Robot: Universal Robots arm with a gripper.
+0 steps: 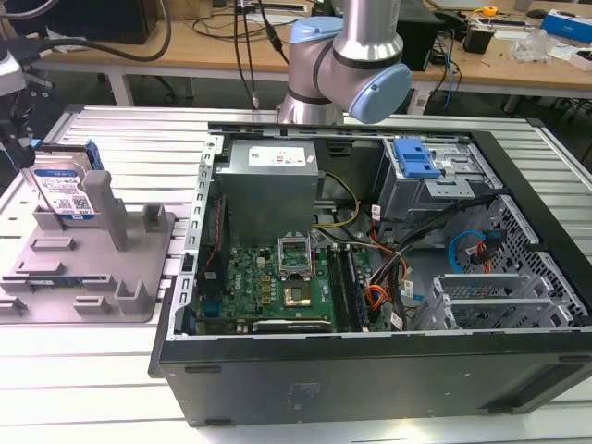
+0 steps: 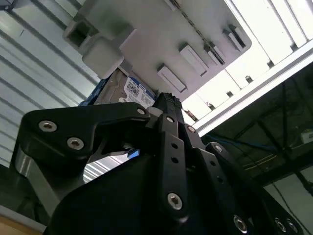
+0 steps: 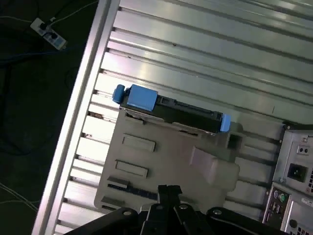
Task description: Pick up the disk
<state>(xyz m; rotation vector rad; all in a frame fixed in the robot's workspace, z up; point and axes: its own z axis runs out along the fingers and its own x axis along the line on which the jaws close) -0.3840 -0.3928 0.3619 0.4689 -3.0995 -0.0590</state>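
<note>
**Above the grey fixture (image 1: 92, 277), jaws clenched on nothing**

At the exterior view's left the disk (image 1: 67, 190) stands on edge in that fixture, beside an upright post (image 1: 109, 208). In the first wrist view the gripper (image 3: 169, 188) hovers apart from it, empty. Done well, I judge, the grasp wants jaws parted, squared to the disk's flat faces, clear of the post.

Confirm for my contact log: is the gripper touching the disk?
Apart. In the first wrist view, bare grey fixture lies between the gripper and the disk standing on edge in it.
</note>
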